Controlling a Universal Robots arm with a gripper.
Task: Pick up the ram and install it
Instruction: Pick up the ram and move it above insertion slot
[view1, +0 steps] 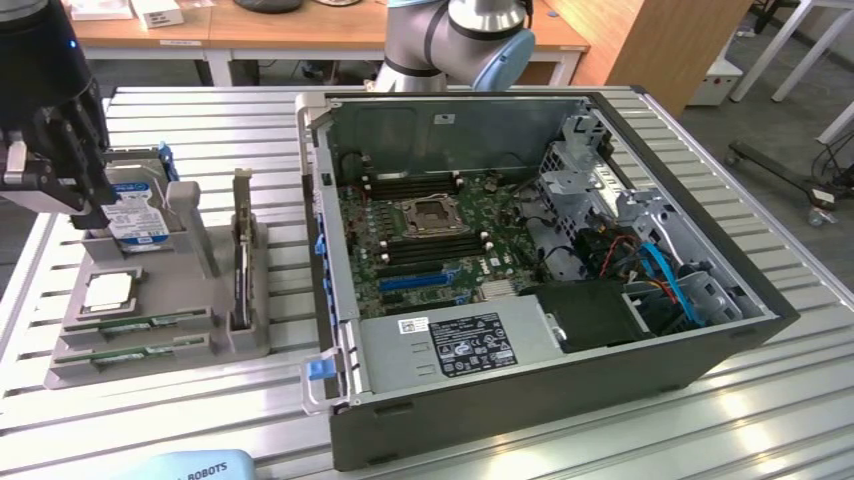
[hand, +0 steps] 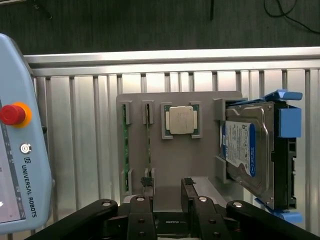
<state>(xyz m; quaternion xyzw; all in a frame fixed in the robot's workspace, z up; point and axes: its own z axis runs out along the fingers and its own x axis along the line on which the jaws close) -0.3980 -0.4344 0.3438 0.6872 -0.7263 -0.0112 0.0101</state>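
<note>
**A:** Where are the ram sticks?

**B:** Both of them sit in slots of the grey holder, side by side, at the end far from the drive. The CPU lies between them and the drive.

**A:** And where is the holder?

**B:** It is on the slatted table, just beside the open PC case, on the exterior view's left of it.

**A:** What about the gripper?

**B:** It hangs above the holder. In the wrist view its two fingers stand apart and nothing is between them. One fingertip is in line with the ram stick nearer to the CPU. If it touches the stick, I cannot tell.

**A:** Is there something more?

**B:** A teach pendant lies near the holder.
</note>
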